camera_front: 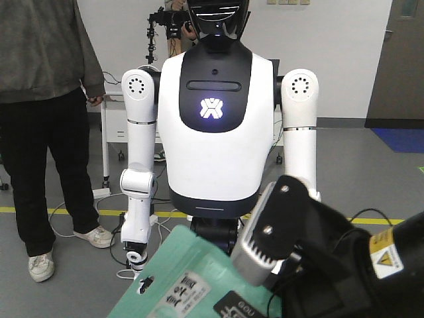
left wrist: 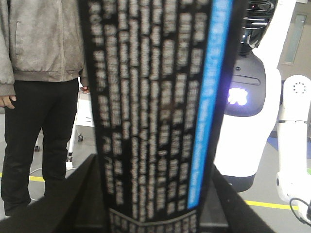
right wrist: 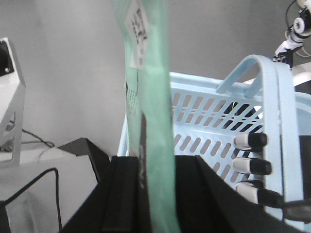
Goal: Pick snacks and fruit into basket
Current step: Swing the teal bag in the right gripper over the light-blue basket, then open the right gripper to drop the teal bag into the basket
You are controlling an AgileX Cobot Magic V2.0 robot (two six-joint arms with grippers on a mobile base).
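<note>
Two pouches are being held at this moment, one by each arm. The right gripper (right wrist: pixel 155 162) is pinching a green pouch (right wrist: pixel 154 97) between its two black jaws. The pouch is standing up edge-on from them, with a white printed label near its top. Behind it, the light blue basket (right wrist: pixel 204 111) is showing its slatted wall and one curved handle (right wrist: pixel 265 77). White-and-black fingers (right wrist: pixel 250 165) of another robot's hand are lying against this handle at the right side. The green pouch is appearing in front of the basket's left corner, and I cannot tell if it is over the basket or only beside it.

The left gripper (left wrist: pixel 153 174) is pressing its jaws together on a black pouch (left wrist: pixel 150 97), which is carrying rows of small pale lettering and one blue stripe along its right edge. This pouch is standing nearly upright and is filling the middle of the left wrist view.

In the front view, a white humanoid robot (camera_front: pixel 212 132) with a glowing mark on its dark chest is standing opposite, with its arms hanging down. A person (camera_front: pixel 43 99) in a grey jacket, black trousers and white shoes is standing beside it, on a grey floor with a yellow line (camera_front: pixel 13 209).
</note>
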